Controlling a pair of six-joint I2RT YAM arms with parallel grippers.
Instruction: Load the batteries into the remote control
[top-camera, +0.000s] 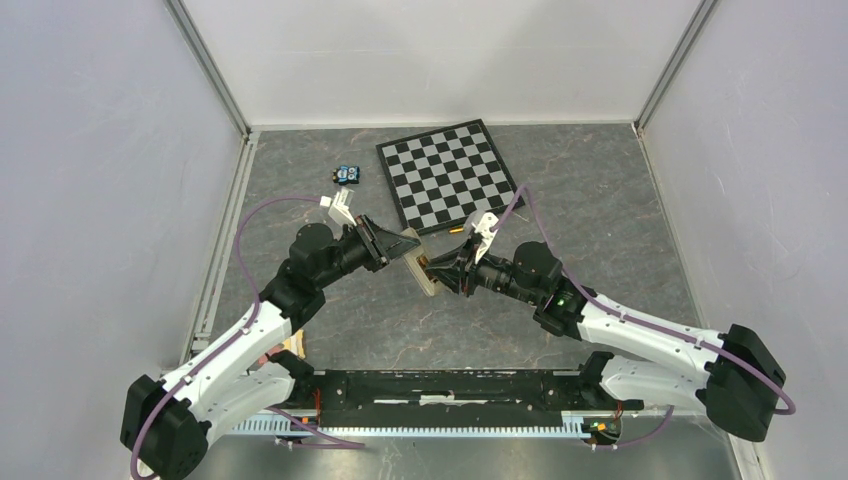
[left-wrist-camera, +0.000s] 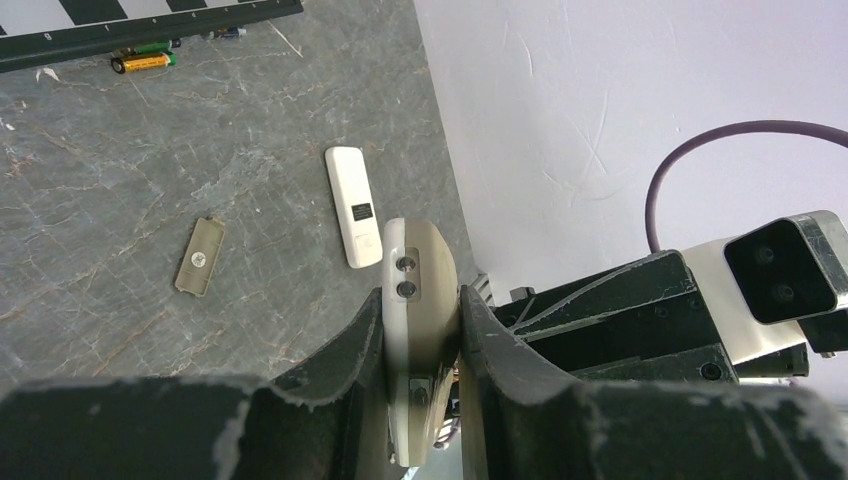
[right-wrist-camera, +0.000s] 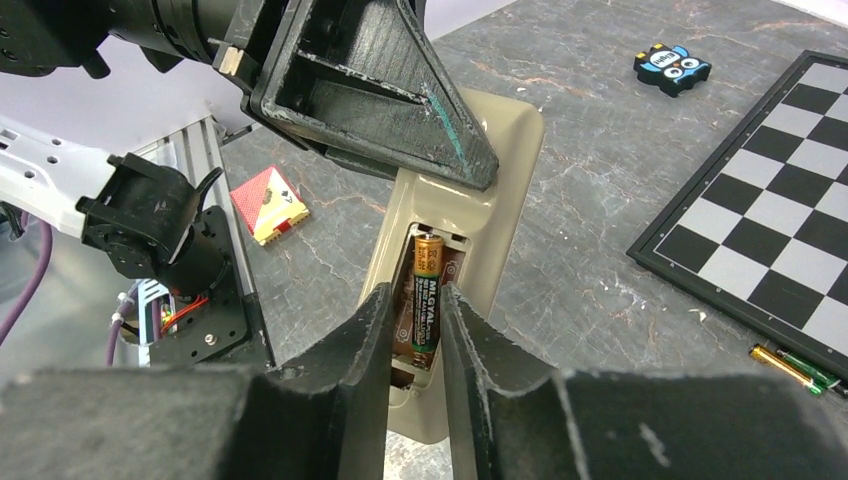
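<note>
The left gripper holds the remote control up off the counter, above its middle. Its jaws are clamped on the handset's front and back, and the tan back is turned toward the other arm. The battery bay in that back is uncovered.

One battery, dark with a gold end, lies lengthwise in the bay. The right gripper sits right over it. Its jaws stand a little apart on either side of the cell, and a sliver of space shows, so they look parted rather than pinching. The slot beside the battery is mostly hidden behind one jaw, so it cannot be told whether it is filled.

Two loose batteries, one gold and one green, lie on the counter touching the near edge of the checkerboard, which sits toward the far edge. A small tan cover lies flat on the counter, near a plain white slab.

The task looks roughly half done, with one cell in place. What probably remains is to fetch the gold cell from beside the board, seat it in the second slot, and perhaps refit the cover.
</note>
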